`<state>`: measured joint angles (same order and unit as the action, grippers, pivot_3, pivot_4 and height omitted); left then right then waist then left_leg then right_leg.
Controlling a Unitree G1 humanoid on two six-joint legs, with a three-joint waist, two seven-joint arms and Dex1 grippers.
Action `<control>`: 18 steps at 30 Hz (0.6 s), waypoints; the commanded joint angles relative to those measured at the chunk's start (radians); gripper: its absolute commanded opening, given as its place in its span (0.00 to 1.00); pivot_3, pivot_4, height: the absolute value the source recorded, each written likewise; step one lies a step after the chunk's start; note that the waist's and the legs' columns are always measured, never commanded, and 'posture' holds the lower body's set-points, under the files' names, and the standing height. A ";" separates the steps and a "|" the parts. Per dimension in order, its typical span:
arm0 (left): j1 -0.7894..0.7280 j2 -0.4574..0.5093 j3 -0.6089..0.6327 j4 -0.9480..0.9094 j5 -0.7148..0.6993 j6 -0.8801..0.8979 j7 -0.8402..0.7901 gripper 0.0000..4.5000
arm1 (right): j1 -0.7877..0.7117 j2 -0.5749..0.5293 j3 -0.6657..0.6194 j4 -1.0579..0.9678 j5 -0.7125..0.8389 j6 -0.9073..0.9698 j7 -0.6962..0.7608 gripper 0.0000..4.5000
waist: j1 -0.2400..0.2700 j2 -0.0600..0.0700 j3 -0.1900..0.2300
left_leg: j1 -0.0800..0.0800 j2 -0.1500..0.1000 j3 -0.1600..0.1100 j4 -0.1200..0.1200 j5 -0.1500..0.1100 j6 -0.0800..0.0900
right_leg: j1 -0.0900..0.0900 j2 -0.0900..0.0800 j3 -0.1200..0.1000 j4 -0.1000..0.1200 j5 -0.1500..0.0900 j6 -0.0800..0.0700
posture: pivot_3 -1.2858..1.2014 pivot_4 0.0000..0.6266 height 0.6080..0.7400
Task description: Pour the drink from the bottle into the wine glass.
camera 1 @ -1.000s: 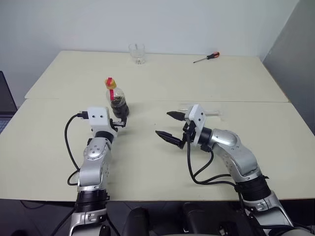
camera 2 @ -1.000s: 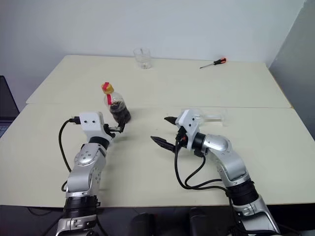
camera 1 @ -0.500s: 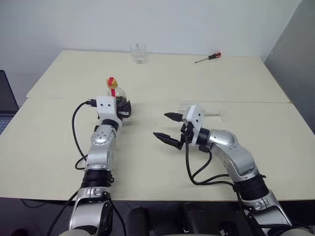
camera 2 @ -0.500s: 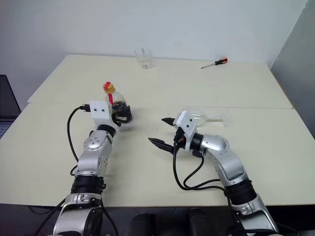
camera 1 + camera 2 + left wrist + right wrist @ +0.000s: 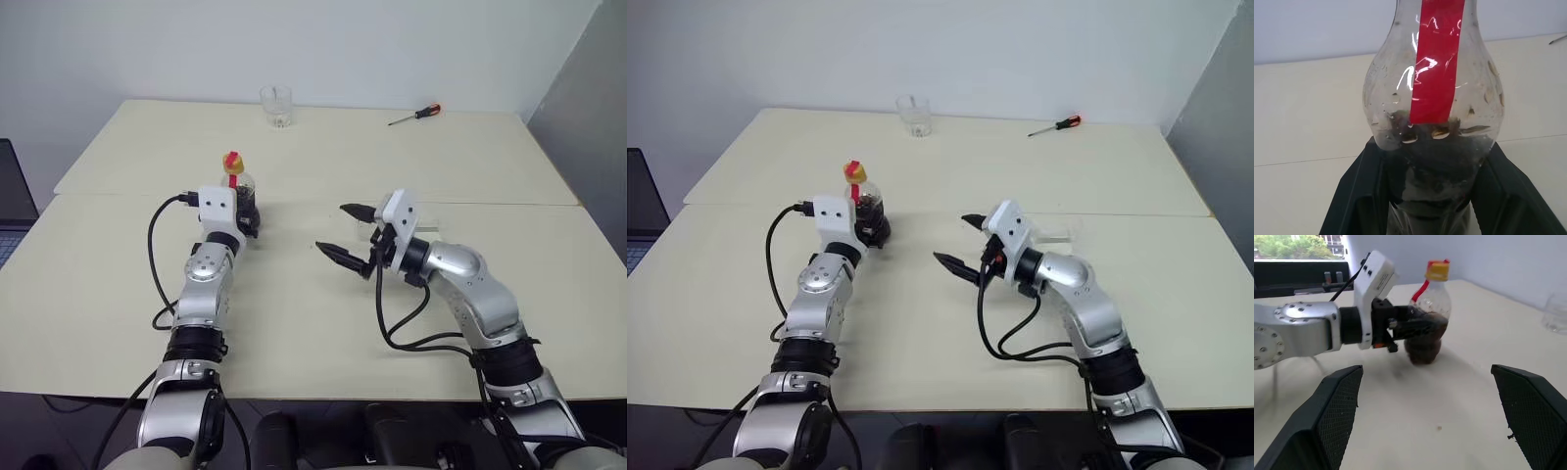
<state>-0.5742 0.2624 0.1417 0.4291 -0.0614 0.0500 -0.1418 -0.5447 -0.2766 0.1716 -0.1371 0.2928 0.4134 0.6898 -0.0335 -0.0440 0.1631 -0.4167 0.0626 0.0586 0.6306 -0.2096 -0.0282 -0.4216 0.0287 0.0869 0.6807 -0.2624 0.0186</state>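
The bottle [image 5: 241, 191] stands upright on the pale table [image 5: 323, 323], a bit left of the middle of the head camera's picture. It has a yellow cap and a red strip down its side. The drink [image 5: 1437, 169] inside is very dark and fills only the low, round part of the bottle. The left gripper [image 5: 1430, 196] is right at the bottle. Seen from the left wrist, its two black fingers [image 5: 1359, 191] sit one on each side of the bottle's fat lower part, pressed against it, so the gripper is closed around the bottle. The bottle's foot is on the table. The right gripper [image 5: 348, 232] is in the middle of the head camera's picture, to the right of the bottle and well apart from it. Its two fingers are spread wide and hold nothing. Just behind the right gripper, a clear glass thing lies on the table, mostly hidden, so I cannot tell what it is. A short clear tumbler [image 5: 275, 106] stands at the top of the picture, near the far table edge. A screwdriver [image 5: 414, 115] with a red handle lies at the upper right.
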 commanded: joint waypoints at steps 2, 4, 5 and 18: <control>0.017 -0.008 -0.053 -0.159 -0.016 0.034 -0.070 0.40 | -0.129 -0.002 -0.101 -0.065 0.047 0.101 -0.081 1.00 | 0.001 0.000 0.000 | -0.001 0.000 0.000 0.000 0.000 0.000 | 0.000 0.000 0.000 0.000 0.000 0.000 | 0.52 0.24 1.00; 0.057 -0.032 -0.111 -0.288 -0.033 0.087 -0.115 0.40 | -0.216 -0.006 -0.098 -0.053 0.032 0.191 -0.123 1.00 | -0.001 0.000 0.000 | 0.000 0.000 0.001 0.000 0.000 0.000 | -0.001 -0.001 0.001 0.000 0.000 0.000 | 0.52 0.24 1.00; 0.077 -0.046 -0.131 -0.349 -0.046 0.120 -0.128 0.40 | -0.250 -0.001 -0.103 -0.057 0.042 0.233 -0.140 1.00 | 0.001 0.000 0.000 | -0.001 0.000 0.001 0.000 0.000 0.000 | -0.001 -0.001 0.001 0.000 0.000 0.000 | 0.52 0.24 1.00; 0.184 -0.088 -0.221 -0.586 -0.106 0.304 -0.218 0.38 | -0.332 0.011 -0.090 -0.115 0.098 0.538 -0.216 1.00 | -0.002 0.000 0.000 | -0.001 0.000 0.000 0.000 0.000 0.000 | -0.001 -0.001 0.002 0.000 0.000 0.000 | 0.52 0.24 1.00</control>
<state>-0.3767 0.1748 -0.0776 -0.0881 -0.1505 0.3657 -0.3456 -0.8484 -0.2610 0.0905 -0.2151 0.3772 0.9333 0.4838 -0.0355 -0.0437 0.1634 -0.4179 0.0622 0.0582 0.6306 -0.2096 -0.0282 -0.4226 0.0272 0.0888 0.6811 -0.2623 0.0184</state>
